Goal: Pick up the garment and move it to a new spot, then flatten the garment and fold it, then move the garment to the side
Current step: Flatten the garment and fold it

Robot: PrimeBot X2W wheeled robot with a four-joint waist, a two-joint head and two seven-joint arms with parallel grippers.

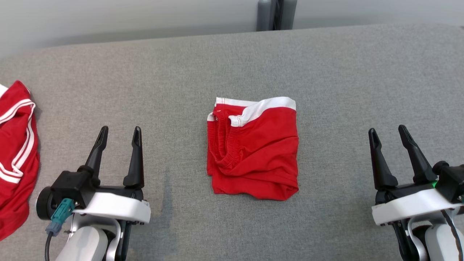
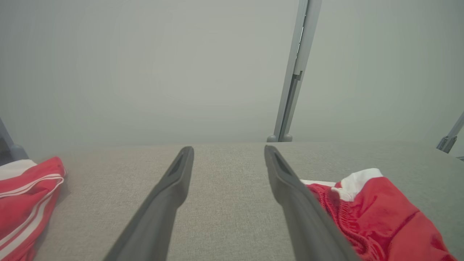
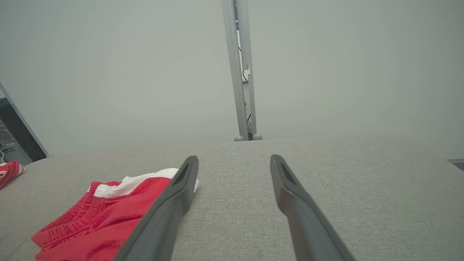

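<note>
The garment, red shorts with a white band, lies folded into a rough rectangle in the middle of the grey table. Its elastic waistband shows along the left side. My left gripper stands open at the lower left, well clear of the cloth. At the lower right my right gripper is open too, apart from the garment. In the left wrist view the garment lies right of my empty left gripper. In the right wrist view the garment lies left of my empty right gripper.
A second red garment with white stripes lies at the table's left edge, also seen in the left wrist view as a striped red garment. A grey post rises behind the table's far edge.
</note>
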